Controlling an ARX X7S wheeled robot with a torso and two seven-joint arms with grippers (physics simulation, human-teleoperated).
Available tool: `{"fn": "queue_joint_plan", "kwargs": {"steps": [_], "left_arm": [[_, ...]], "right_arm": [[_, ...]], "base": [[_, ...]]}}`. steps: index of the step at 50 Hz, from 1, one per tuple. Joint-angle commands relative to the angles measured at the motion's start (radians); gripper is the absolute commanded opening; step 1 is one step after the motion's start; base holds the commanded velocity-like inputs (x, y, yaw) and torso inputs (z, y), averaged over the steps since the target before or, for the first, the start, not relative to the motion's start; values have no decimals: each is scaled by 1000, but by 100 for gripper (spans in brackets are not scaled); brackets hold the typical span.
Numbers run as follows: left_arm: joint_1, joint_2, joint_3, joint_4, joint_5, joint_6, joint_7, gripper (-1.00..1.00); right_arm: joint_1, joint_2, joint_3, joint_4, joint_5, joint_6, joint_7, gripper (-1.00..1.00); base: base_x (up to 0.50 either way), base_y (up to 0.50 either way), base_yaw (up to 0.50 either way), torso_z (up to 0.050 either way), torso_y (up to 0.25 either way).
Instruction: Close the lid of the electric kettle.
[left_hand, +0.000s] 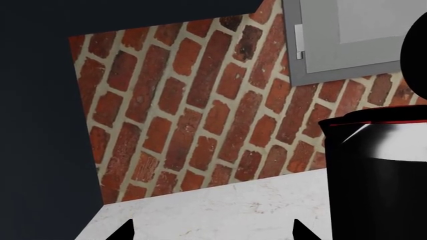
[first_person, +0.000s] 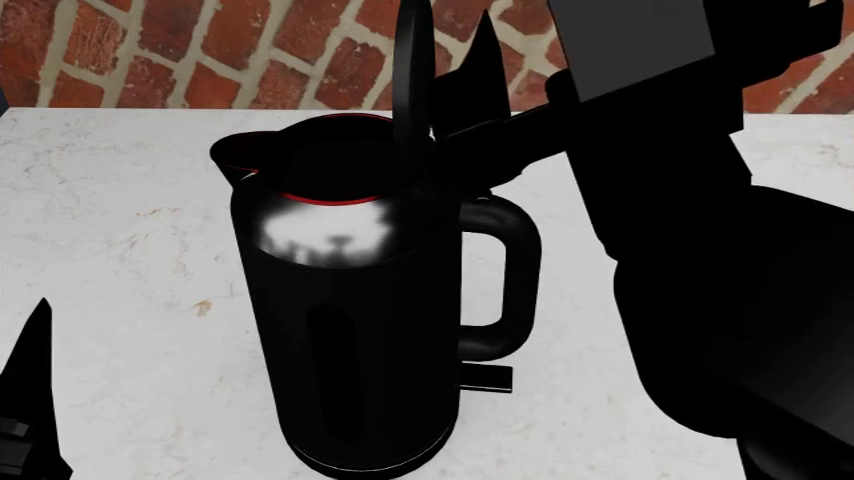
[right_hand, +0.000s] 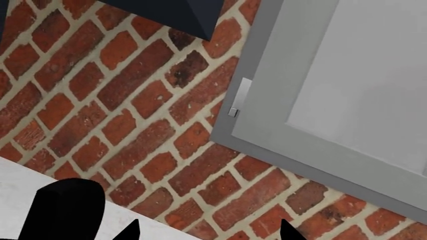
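Your right gripper (first_person: 483, 60), fingers apart and empty, sits behind the upright thin black lid (first_person: 412, 70) — placed to push it onto the tall glossy black kettle (first_person: 354, 320).

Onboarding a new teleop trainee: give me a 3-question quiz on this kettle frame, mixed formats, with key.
1. True or false: the lid already lies flat over the mouth of the electric kettle.
2. Multiple choice, head view: on which side of the kettle body is the handle? A) the robot's left B) the robot's right C) hidden behind the body
3. Fill in: the right gripper is beside the raised lid, and behind the marble counter stands a ____ wall.

Key
1. False: it stands upright, seen edge-on above the red rim.
2. B
3. brick
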Motion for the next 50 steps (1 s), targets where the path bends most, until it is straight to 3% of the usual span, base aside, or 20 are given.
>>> {"fn": "queue_joint_plan", "kwargs": {"steps": [1,21,50], "left_arm": [[10,0,2,-9,6,12,3,100],[16,0,4,-19,12,25,2,100],[36,-5,1,-22,13,45,2,100]], "right_arm": [[16,-14,-9,-5,6,11,-2,100],[-36,-16,-32,-30,40,14,-11,100],[22,-48,-44,-50,73,56,9,100]], "base": [[0,0,0,0,0],[0,0,0,0,0],[0,0,0,0,0]]}}
